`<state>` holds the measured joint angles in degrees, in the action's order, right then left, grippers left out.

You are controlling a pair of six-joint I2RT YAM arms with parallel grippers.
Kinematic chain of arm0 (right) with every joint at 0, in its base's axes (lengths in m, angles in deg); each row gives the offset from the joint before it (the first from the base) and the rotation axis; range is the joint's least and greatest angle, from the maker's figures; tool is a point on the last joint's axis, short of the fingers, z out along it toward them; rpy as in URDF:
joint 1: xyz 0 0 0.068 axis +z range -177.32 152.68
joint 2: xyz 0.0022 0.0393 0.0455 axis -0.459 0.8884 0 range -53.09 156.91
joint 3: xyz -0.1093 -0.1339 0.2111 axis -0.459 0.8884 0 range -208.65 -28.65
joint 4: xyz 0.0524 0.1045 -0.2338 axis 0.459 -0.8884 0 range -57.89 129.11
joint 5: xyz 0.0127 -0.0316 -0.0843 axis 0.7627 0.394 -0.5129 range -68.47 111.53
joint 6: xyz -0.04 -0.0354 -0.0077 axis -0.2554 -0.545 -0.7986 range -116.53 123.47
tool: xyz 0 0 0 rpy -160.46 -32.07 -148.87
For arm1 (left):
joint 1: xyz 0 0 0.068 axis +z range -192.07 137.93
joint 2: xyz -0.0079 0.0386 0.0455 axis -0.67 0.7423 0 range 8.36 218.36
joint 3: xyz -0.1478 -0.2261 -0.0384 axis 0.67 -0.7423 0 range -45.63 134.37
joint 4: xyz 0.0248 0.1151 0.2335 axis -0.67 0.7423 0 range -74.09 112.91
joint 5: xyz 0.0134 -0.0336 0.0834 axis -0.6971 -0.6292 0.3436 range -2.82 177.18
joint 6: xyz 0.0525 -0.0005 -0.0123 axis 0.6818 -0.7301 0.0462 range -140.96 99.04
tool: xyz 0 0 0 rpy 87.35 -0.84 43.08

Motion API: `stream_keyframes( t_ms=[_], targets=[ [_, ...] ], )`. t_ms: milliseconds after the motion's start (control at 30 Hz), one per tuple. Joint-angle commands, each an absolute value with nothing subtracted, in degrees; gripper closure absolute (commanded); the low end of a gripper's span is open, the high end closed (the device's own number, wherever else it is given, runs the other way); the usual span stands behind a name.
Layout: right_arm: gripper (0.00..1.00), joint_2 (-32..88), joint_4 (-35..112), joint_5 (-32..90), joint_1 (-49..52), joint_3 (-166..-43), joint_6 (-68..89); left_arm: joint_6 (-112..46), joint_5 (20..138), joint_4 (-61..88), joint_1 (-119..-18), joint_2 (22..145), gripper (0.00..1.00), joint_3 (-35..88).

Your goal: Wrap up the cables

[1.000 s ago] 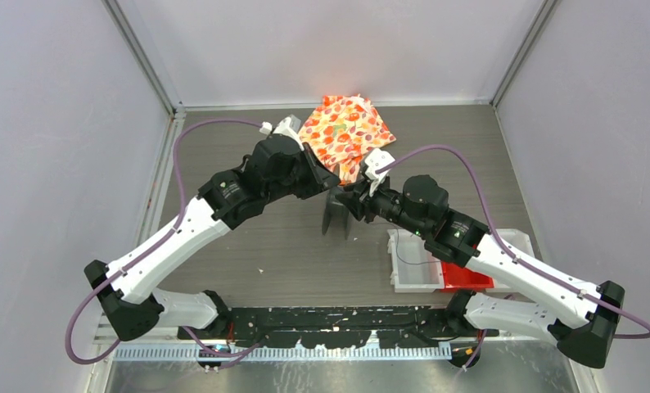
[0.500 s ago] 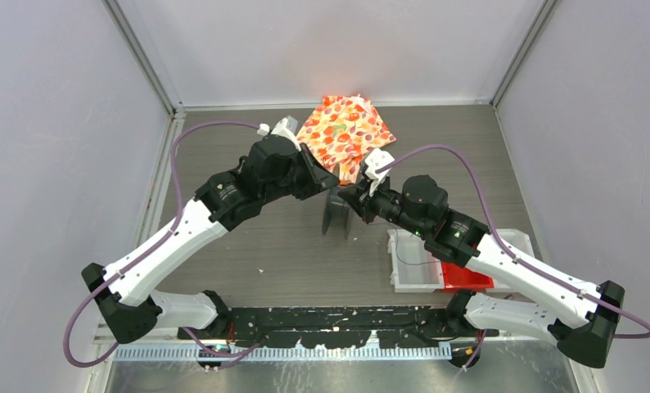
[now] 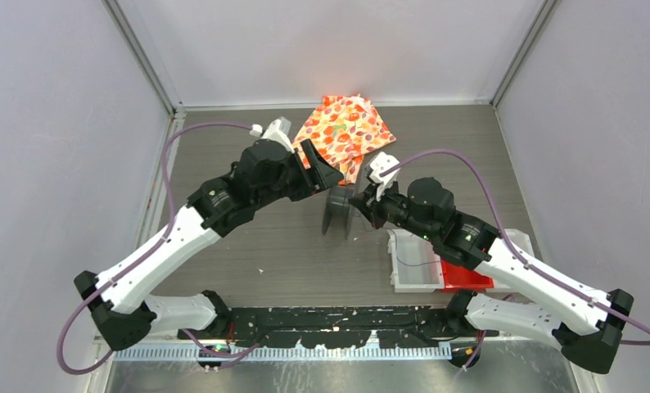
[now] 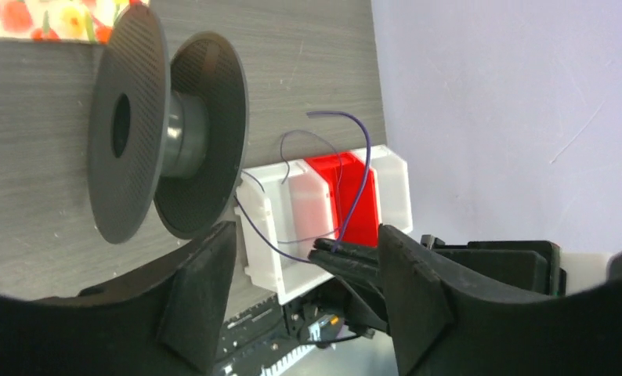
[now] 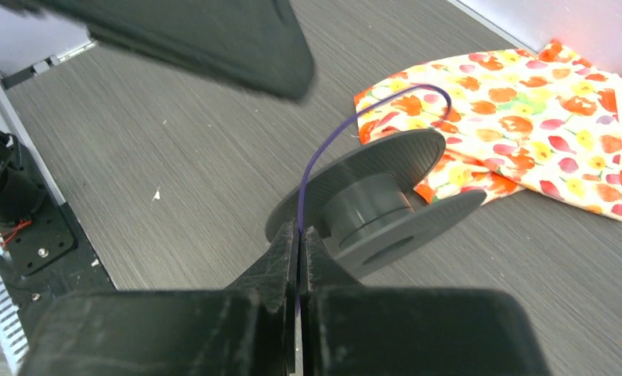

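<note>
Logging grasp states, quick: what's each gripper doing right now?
Left gripper: open, holding nothing.
Right gripper: shut on the thin purple cable.

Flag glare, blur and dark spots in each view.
Top external: no hotspot bleaches the cloth at its far edge. Left wrist: open left claw dark and soft, the spool sharp. Right wrist: right claw, shut on the cable, is featureless black.
</note>
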<state>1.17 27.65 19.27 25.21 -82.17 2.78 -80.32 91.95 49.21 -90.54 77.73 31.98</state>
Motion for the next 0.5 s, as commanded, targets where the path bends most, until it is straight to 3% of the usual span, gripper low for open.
stream_keyframes(
  t_ms=[0, 133, 467],
  targets=[
    [0.99, -1.3, 18.1, 20.5, 24.0, -88.3, 1.8, -71.8, 100.1, 46.4, -90.0, 69.8, 0.24, 32.0],
    [0.99, 0.9, 9.5, 31.4, 21.1, -92.5, 3.4, -60.6, 104.6, 48.4, -89.6, 67.5, 0.15, 32.0],
    [1.00, 10.7, 5.1, 51.6, 10.7, -97.9, 14.2, -47.8, 98.2, 48.8, -89.5, 70.3, 0.13, 25.6]
  ],
)
